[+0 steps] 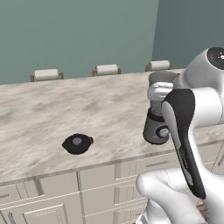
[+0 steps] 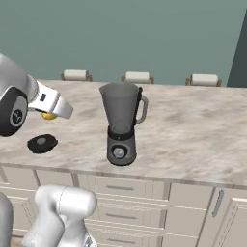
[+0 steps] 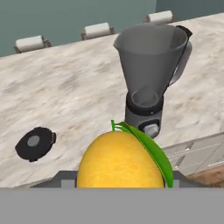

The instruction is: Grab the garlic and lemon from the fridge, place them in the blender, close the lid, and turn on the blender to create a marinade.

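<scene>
My gripper [image 3: 120, 183] is shut on the lemon [image 3: 121, 161], a yellow-orange fruit with a green leaf that bulks large at the bottom of the hand view. From the right base camera the lemon [image 2: 48, 116] peeks out under the hand, above the counter's left part. The blender [image 3: 151, 65] stands upright on the marble counter [image 3: 74, 87], ahead and to the right of the lemon, its smoky jar [image 2: 120, 108] uncovered. The black lid [image 1: 77, 143] lies flat on the counter left of the blender [image 1: 155, 129], also seen as the lid [image 3: 35, 143]. The garlic and the fridge are out of view.
Three pale stool backs [image 2: 137, 77] line the counter's far edge before a teal wall. Cream drawers and cupboard fronts [image 2: 125, 193] run below the near edge. My own arm [image 1: 186, 131] hides part of the blender in the left base view.
</scene>
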